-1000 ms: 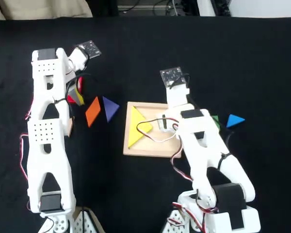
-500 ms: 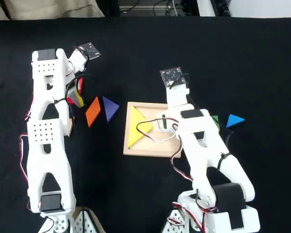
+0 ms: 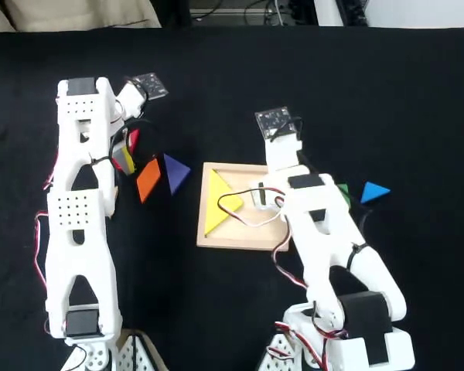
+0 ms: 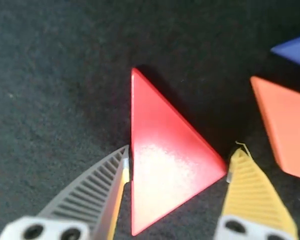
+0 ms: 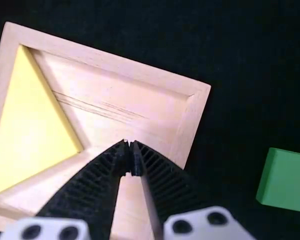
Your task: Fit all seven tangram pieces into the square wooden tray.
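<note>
Black cloth covers the desk, with a pale wall edge and cables along its far side. At the left, the left arm stretches away from its base, and its left tool is lowered over the red triangle. The tool is spread wide, one fingertip just beside the triangle's long straight edge and the other at its opposite corner, the piece lying flat on the cloth between them. Just beside the red triangle lies an orange piece, and next to that a dark blue triangle, the two nearly touching. Near the middle sits the square wooden tray, flat on the desk, holding a yellow triangle that fills its left part, long edge against the tray's left wall. The rest of the tray floor is bare wood. The right arm reaches over the tray, and its right tool is closed with both tips together, holding nothing, above the bare tray floor just beside the yellow triangle's point. Right of the tray, on the cloth, lies a green piece, partly hidden by the arm in the high view, and farther right a light blue triangle.
</note>
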